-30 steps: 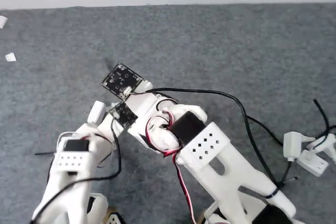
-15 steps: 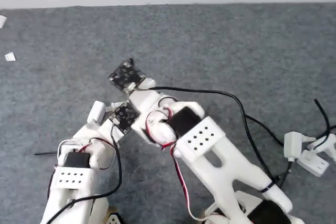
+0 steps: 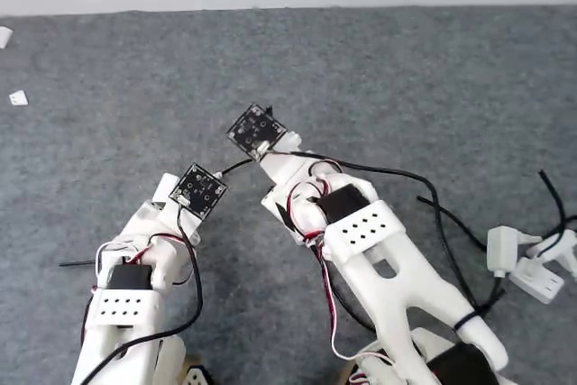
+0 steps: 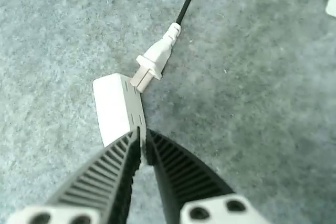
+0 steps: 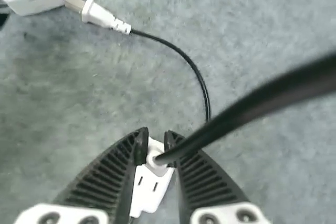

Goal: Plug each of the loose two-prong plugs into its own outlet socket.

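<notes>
2 grippers for you: L gripper (image 4: 143, 134) pinched closed at outlet (image 4: 116, 109) edge, plug (image 4: 152, 64) touching it, upper centre; R gripper (image 5: 155, 137) clamps white connector (image 5: 149, 182), lower centre.

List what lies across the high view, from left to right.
paper scraps → left arm → right arm → white plugs with their black cables at the right edge.

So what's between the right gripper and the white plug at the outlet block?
The black cord from the plug curves across otherwise bare grey carpet toward the right gripper, seen in the right wrist view.
</notes>
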Tool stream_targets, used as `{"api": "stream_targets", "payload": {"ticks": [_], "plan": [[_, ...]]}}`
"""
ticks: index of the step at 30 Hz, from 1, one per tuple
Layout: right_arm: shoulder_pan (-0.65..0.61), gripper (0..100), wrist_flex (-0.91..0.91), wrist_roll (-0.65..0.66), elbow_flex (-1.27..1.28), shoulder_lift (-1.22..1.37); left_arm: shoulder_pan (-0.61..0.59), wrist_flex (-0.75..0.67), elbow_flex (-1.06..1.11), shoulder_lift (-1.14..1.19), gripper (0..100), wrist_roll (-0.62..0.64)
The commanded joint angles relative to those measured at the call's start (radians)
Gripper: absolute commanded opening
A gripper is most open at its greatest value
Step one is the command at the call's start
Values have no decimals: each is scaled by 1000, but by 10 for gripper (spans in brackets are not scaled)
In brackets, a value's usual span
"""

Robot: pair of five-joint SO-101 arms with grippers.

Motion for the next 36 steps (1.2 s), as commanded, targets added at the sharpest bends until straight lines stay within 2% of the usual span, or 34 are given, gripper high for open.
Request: {"api": "stream_targets", "payload": {"ticks": [1, 4, 15, 19, 29, 36], "plan": [[15, 8, -41, 84, -11, 35, -11, -11, -12, -17, 13, 12], [15, 8, -42, 137, -21, 85, -14, -11, -12, -17, 13, 12], [16, 8, -42, 175, -34, 125, -14, -11, -12, -17, 13, 11], [61, 8, -42, 190, -34, 125, -15, -11, -12, -17, 13, 9], [77, 8, -65, 183, -23, 127, -15, -11, -12, -17, 13, 9], [71, 8, -127, 163, 83, 117, -15, -11, -12, -17, 13, 9]]}}
